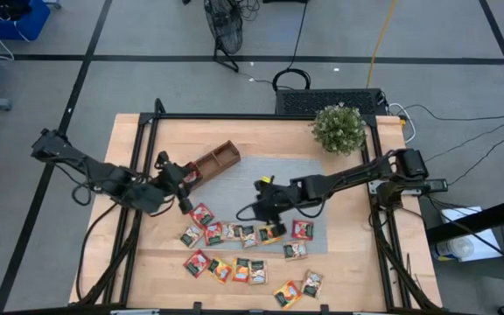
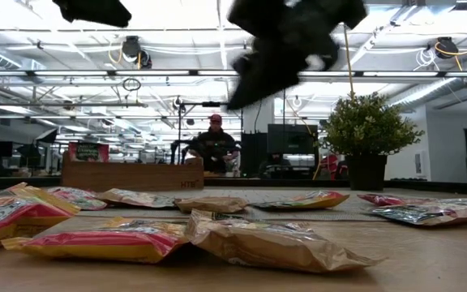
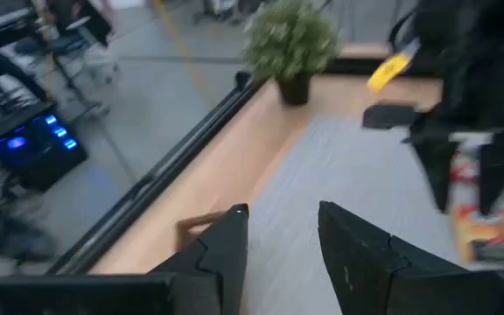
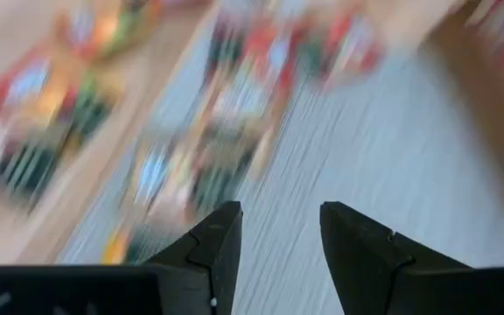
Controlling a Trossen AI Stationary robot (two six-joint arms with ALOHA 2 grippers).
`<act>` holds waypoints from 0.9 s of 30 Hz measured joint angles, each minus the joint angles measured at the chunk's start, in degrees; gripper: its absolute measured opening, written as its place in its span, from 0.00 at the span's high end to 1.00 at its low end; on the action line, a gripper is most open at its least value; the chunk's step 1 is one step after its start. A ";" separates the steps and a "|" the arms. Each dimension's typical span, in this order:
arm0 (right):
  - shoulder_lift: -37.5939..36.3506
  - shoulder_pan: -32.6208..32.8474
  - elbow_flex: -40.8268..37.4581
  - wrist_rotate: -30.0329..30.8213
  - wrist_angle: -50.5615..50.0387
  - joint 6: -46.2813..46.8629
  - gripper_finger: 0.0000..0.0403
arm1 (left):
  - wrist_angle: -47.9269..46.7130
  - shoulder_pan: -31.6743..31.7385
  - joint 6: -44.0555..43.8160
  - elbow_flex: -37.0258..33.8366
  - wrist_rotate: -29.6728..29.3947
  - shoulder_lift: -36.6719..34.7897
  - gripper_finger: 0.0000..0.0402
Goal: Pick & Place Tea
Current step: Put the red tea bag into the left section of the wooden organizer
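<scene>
The left claw [image 1: 185, 185] is held high over the grey mat's [image 1: 322, 223] 9 o'clock edge, beside the wooden tray [image 1: 215, 160], its fingers narrowly parted and empty. The right claw [image 1: 263, 199] is poised above the mat's middle, likewise narrowly parted, empty. About fourteen tea sachets [image 1: 234, 232] are scattered toward 6 o'clock on mat and tabletop [image 1: 138, 262].

My left claw [image 1: 185, 182] hangs left of centre in the frame, just beside the wooden tray [image 1: 217, 159], which lies at a slant on the upper left corner of the grey mat [image 1: 300, 171]. My right claw [image 1: 263, 199] hovers mid-frame over the mat, just above the tea sachets [image 1: 243, 249] scattered across the lower middle. A potted plant [image 1: 338, 128] stands upper right on the table [image 1: 138, 140].
</scene>
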 joint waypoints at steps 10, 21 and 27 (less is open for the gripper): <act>-3.65 3.14 -0.03 2.00 -33.54 24.71 0.65 | 30.56 -2.14 13.66 -15.52 7.12 -8.41 0.64; -3.57 7.33 -7.14 -11.99 -23.98 37.72 0.67 | 35.77 0.64 15.43 -20.68 7.13 -8.91 0.64; -3.59 9.04 -11.06 -16.16 -21.67 44.04 0.72 | 34.67 0.85 15.26 -20.70 7.75 -8.89 0.64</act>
